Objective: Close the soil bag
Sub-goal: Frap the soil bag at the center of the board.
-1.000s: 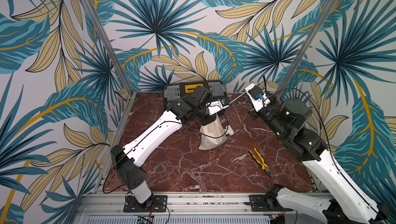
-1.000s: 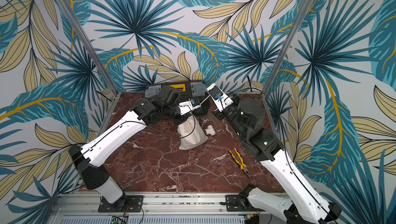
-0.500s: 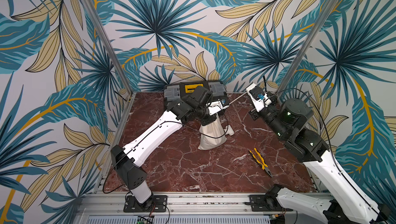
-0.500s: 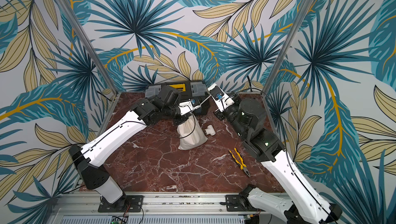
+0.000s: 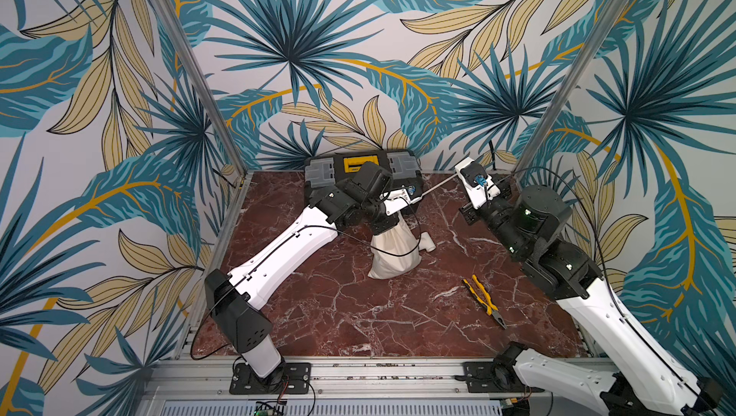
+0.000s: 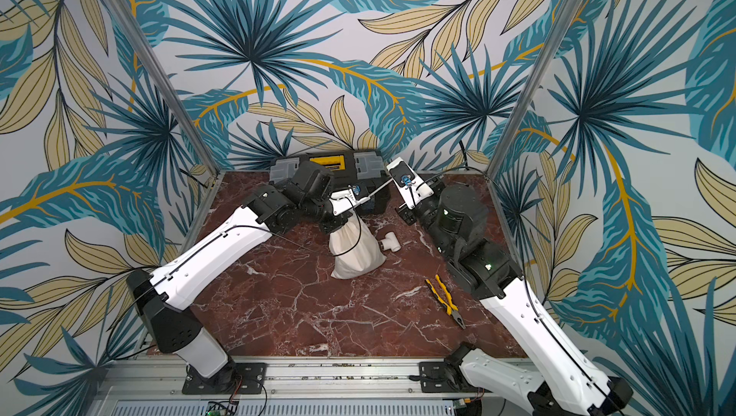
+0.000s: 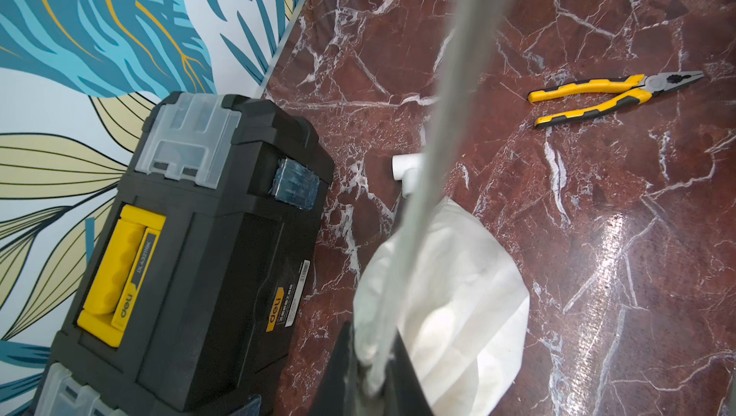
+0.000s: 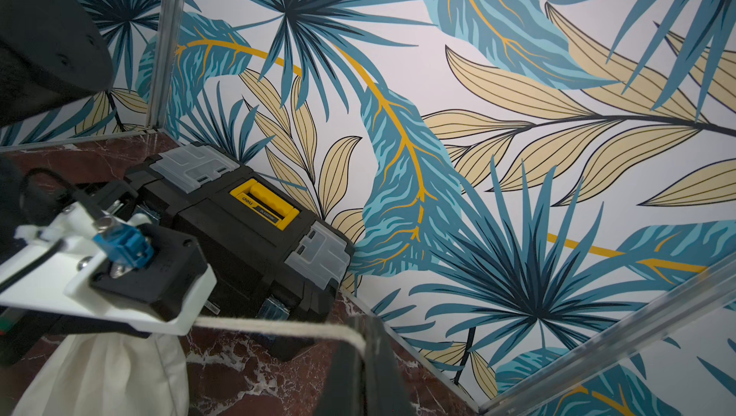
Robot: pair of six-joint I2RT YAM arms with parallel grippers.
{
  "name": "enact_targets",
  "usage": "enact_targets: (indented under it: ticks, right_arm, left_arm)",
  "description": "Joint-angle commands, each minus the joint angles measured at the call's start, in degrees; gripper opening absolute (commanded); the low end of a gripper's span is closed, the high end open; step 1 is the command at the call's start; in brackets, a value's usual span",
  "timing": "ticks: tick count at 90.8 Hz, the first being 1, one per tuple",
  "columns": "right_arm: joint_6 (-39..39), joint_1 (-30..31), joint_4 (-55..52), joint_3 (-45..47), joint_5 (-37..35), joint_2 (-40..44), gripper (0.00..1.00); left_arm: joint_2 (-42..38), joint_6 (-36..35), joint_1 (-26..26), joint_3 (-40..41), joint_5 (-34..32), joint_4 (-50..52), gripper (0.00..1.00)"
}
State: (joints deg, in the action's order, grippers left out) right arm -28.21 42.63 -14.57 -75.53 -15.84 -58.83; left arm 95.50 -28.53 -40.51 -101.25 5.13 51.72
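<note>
Left wrist view says it best: the soil bag [image 7: 458, 294] is pinched at its gathered neck by the left gripper [image 7: 372, 378], jaws narrowed right onto the cloth, and the cord [image 7: 434, 135] is drawn out as one tight line past the lens. At its far end it's clamped in the right gripper [image 8: 360, 370], jaws shut on it. The bag is sat mid-table, just in front of the toolbox [image 5: 358, 164], with the white T-fitting [image 5: 427, 240] just beside it.

So the mouth looks mostly cinched tbh. Whether it's fully shut can't be told, since it's hidden by the fingers. Probably only a last tug and a release are left.

Room-wise, the right gripper is parked near the back wall and corner post [image 5: 565, 87], so little pulling room is left that way. Plenty of bare marble table [image 5: 338, 314] is found up front, pliers [image 5: 484, 300] well apart.
</note>
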Motion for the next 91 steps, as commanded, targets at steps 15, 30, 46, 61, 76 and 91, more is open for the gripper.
enact_targets:
  ticks: [15, 30, 46, 61, 76, 91]
  right_arm:
    - [5.6, -3.2, 10.8, 3.0, -3.4, 4.9, 0.00]
    - [7.9, -3.1, 9.2, 6.7, -3.4, 5.7, 0.00]
    - [10.6, -3.2, 7.7, 10.0, -2.8, 6.2, 0.00]
    - [14.8, -3.1, 6.6, 13.6, 2.3, 6.5, 0.00]
    - [18.9, -3.1, 6.9, 19.1, 5.4, 6.7, 0.00]
    - [22.4, -3.0, 7.0, 24.5, 7.1, 7.3, 0.00]
  left_arm:
    - [-0.6, 1.8, 2.6, 3.5, -2.8, 8.9, 0.00]
    - [-0.7, 2.2, 3.1, 2.6, -2.1, 9.5, 0.00]
    - [-0.8, 2.7, 3.1, 1.2, -1.4, 10.2, 0.00]
    - [-1.2, 3.3, 3.1, 0.2, -0.9, 10.9, 0.00]
    - [-1.9, 4.0, 2.9, 0.3, -0.4, 10.7, 0.00]
    - [-2.6, 5.1, 2.8, 0.7, -1.5, 10.1, 0.00]
